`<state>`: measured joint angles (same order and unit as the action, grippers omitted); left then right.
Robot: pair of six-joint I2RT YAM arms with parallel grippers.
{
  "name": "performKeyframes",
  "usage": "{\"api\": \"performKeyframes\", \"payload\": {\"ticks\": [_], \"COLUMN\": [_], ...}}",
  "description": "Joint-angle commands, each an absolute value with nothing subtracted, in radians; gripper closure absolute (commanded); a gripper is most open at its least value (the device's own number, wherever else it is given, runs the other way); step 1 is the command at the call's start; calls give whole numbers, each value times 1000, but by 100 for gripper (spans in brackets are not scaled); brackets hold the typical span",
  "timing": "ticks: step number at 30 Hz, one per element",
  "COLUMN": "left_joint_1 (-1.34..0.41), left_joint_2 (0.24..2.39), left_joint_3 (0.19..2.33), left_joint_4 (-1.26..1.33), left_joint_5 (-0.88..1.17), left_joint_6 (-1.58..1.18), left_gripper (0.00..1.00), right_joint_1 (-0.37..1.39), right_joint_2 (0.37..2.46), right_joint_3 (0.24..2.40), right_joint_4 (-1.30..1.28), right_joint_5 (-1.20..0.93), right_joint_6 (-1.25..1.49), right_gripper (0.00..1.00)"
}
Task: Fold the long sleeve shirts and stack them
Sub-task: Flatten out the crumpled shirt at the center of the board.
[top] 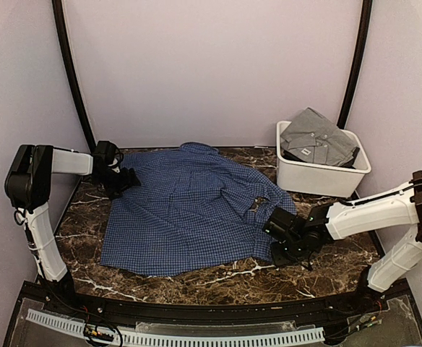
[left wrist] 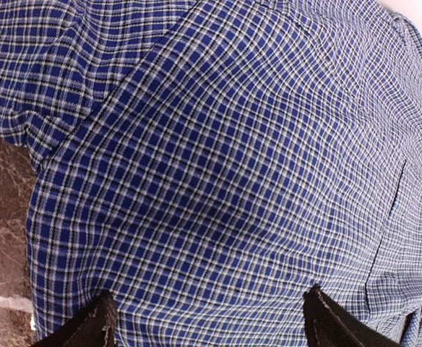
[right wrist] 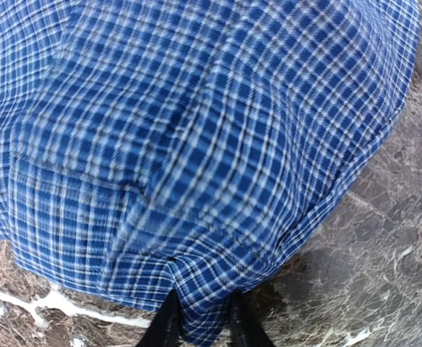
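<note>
On the table (top: 218,278), the blue shirt (top: 189,210) lay spread out, collar toward the far wall and hem toward the arm bases. The body was mostly flat. The cloth was rumpled along the right side.

Left gripper (top: 128,179): at the far-left corner of the blue shirt, low over the cloth. In the left wrist view its fingers (left wrist: 88,325) stood spread wide over the check, with nothing caught between them. I could not tell whether the tips touched the cloth.

Right gripper (top: 272,225): at the shirt's right edge, on the near half. In the right wrist view the two fingers (right wrist: 169,318) were close together, pinching a fold of the shirt's edge. The cloth puckered toward the pinch point. Bare marble showed to the right of the grip and below it.

Grey shirt (top: 318,139): in the bin (top: 319,181) at the far-right corner of the table. It was folded, tilted, and rose above the rim. The bin stood near the blue shirt's right shoulder area. Contact between the two could not be made out from the top view.
</note>
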<state>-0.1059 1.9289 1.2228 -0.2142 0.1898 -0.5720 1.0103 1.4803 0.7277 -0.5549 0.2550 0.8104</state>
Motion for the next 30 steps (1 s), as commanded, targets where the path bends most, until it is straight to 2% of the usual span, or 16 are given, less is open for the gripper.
{"api": "performKeyframes", "payload": {"ticks": [1,3,11,17,18,23,25,30], "left_joint_1": [-110,-110,-110,-109,-108,-109,-109,-150], "left_joint_2": [1899,1901,1904,1903,1904,1896,1889,1834], "left_joint_3": [1230,1232,1237,1243,1245,1251,1251,1254], "left_joint_4": [-287,-289,-304,-316,-317,-321,-322,-347], "left_joint_5": [174,172,156,151,152,161,175,179], "left_joint_6": [-556,-554,-548,-540,-539,-533,-532,-508], "left_gripper": [12,12,12,12,12,12,12,11], "right_joint_1": [975,947,710,585,584,662,721,882], "right_joint_2": [1459,1420,1298,1323,1327,1283,1285,1343], "right_joint_3": [698,695,727,786,807,889,907,893], "right_joint_4": [-575,-609,-759,-709,-710,-719,-713,-605], "right_joint_5": [307,326,431,429,432,444,420,304], "right_joint_6": [853,858,842,796,786,709,682,597], "right_gripper": [88,100,100,100,97,57,46,40]}}
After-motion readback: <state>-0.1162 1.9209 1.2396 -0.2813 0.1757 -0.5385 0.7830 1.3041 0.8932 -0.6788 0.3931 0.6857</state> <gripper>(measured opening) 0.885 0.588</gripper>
